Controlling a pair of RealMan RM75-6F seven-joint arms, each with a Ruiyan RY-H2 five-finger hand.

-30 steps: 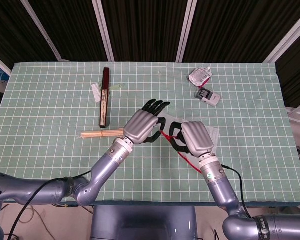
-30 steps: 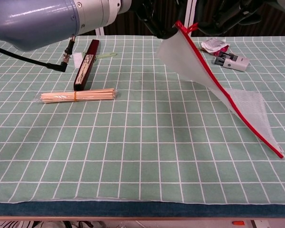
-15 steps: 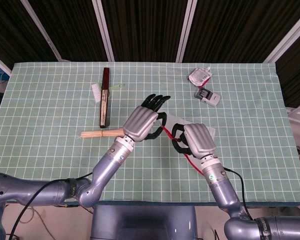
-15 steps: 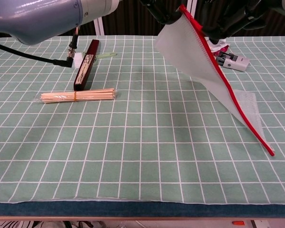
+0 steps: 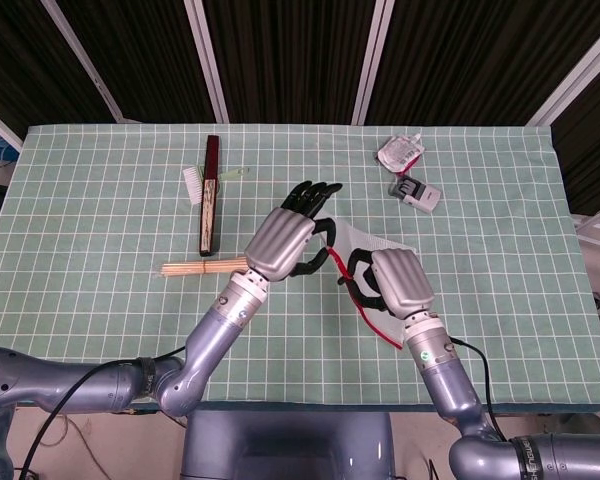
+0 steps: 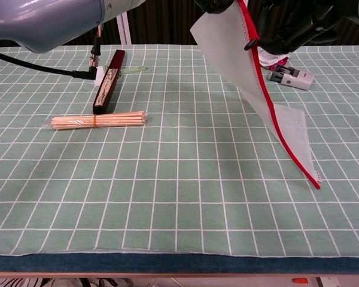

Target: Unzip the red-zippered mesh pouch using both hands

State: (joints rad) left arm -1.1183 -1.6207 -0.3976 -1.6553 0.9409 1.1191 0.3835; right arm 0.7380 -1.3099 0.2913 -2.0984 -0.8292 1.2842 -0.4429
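Observation:
The white mesh pouch (image 6: 251, 66) with its red zipper (image 6: 281, 128) hangs lifted over the middle of the table, its lower corner just above the cloth. In the head view it shows as a white patch (image 5: 375, 243) between the two hands. My left hand (image 5: 283, 240) grips the pouch's upper end, fingers curled around it. My right hand (image 5: 398, 282) is beside it, its dark fingers (image 6: 290, 24) curled at the zipper edge, where a small red zipper pull (image 6: 249, 43) sticks out. The contact itself is hidden behind the hands.
A bundle of wooden skewers (image 5: 202, 267) lies left of the hands, with a dark red case (image 5: 210, 195) and a white brush (image 5: 192, 185) behind it. A crumpled packet (image 5: 400, 152) and a grey device (image 5: 417, 192) sit at the back right. A green checked cloth (image 6: 167, 179) covers the table.
The left hand has raised the pouch higher; its lower corner has come up off the cloth and swung inward. The right hand has stayed closed at the zipper edge.

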